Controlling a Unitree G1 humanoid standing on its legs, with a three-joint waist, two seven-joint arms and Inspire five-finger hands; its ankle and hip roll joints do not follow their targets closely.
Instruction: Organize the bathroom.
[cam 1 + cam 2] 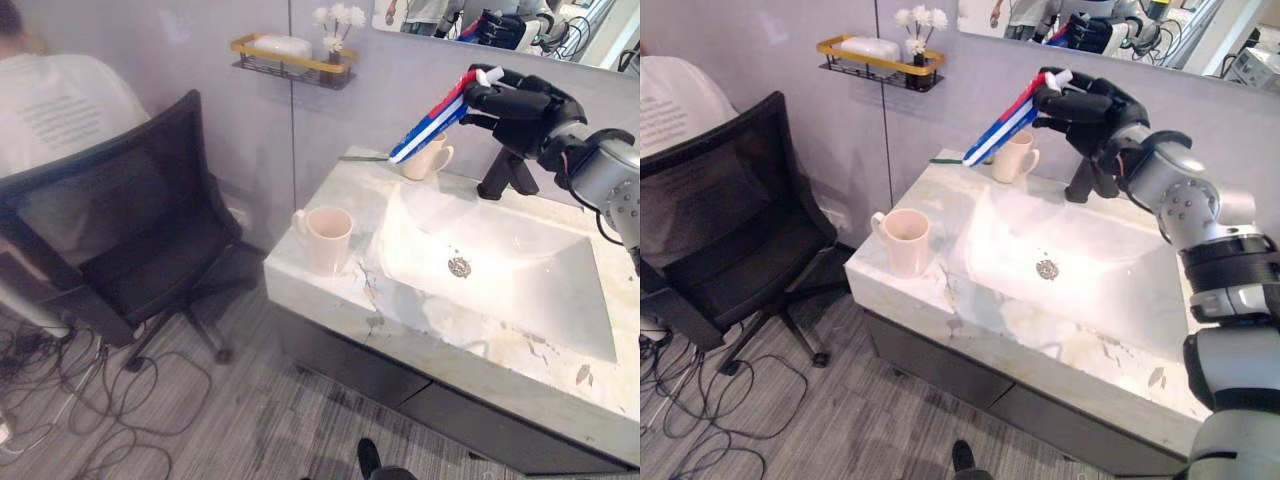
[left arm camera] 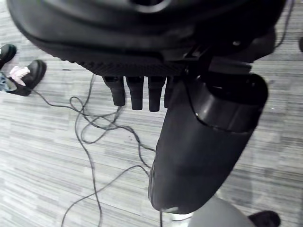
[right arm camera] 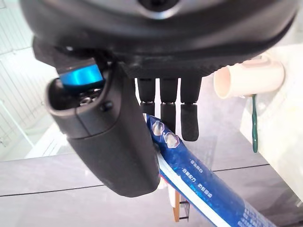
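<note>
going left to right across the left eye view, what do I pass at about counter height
office chair → near cup → far cup with the toothpaste tube held over it by the right hand → black faucet

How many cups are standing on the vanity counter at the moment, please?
2: one cup stands at the counter's front left corner; the other cup stands at the back by the wall, beneath the toothpaste tube in the right hand.

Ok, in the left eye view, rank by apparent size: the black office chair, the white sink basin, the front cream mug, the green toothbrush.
1. Black mesh office chair
2. White sink basin
3. Front cream mug
4. Green toothbrush, lying farther back, so partly shrunk by distance.
</note>
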